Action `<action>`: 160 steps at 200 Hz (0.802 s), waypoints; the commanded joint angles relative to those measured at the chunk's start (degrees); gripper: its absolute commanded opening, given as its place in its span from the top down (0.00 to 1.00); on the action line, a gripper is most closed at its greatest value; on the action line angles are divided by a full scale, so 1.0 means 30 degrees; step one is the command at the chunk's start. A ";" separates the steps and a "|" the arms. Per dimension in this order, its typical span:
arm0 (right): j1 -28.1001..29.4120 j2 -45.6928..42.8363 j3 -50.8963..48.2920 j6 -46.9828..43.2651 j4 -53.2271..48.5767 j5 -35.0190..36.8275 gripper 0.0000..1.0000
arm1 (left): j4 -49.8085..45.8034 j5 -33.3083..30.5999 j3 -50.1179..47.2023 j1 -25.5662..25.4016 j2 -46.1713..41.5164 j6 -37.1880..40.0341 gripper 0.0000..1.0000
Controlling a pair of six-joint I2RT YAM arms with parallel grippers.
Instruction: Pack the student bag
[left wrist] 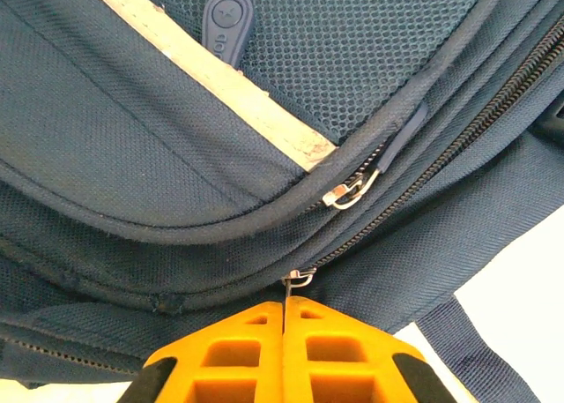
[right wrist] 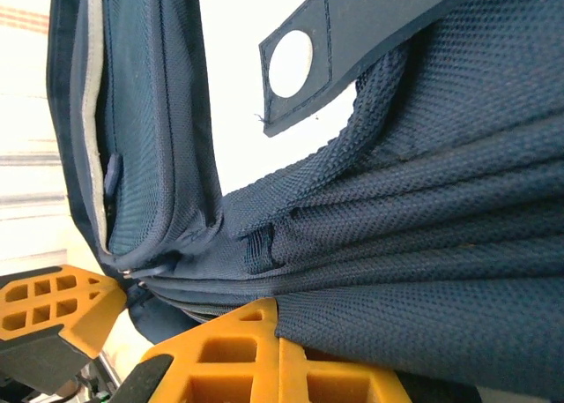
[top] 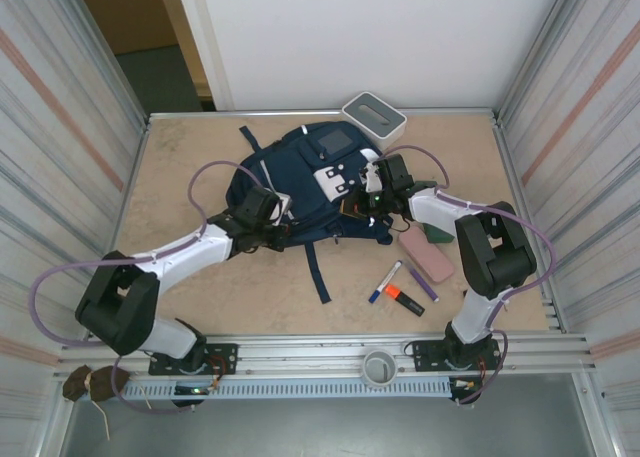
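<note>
Barely any writing to read here. The only marking is on a rubber tab (left wrist: 227, 24) near the top of the left wrist view: an embossed plus in a circle, then a couple of letters I can't make out. No brand anywhere. The student bag (top: 300, 177) lies flat in the middle of the desk (top: 180, 167) in the top view, with one dark strap (top: 318, 272) trailing toward the bottom of the frame. Both arms reach over its lower edge and hide part of it. The left tool (left wrist: 284, 310) is clenched on a thin metal zipper pull (left wrist: 298, 278), which is pinched right between the orange fingertips. Just above it sit a second slider (left wrist: 348, 191) and a scuffed reflective strip (left wrist: 211, 77). The right tool (right wrist: 278, 337) is clenched too, at the bag's right side, with navy mesh bunched over its tip. I can't tell if any fabric is actually caught in it. Above it is a navy flap with a round white patch (right wrist: 291, 63). Around the bag, a white-grey box (top: 373, 117) sits at the upper right, touching or just beside it. To the lower right are a pink case (top: 428, 259), a blue marker (top: 384, 282), a purple pen (top: 421, 280) and an orange highlighter (top: 404, 299).
</note>
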 commanded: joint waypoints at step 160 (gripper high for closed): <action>-0.0748 -0.0103 -0.0345 -0.0061 0.0467 0.0541 1.00 | -0.2343 -0.1314 0.0772 0.0098 0.2086 0.0297 1.00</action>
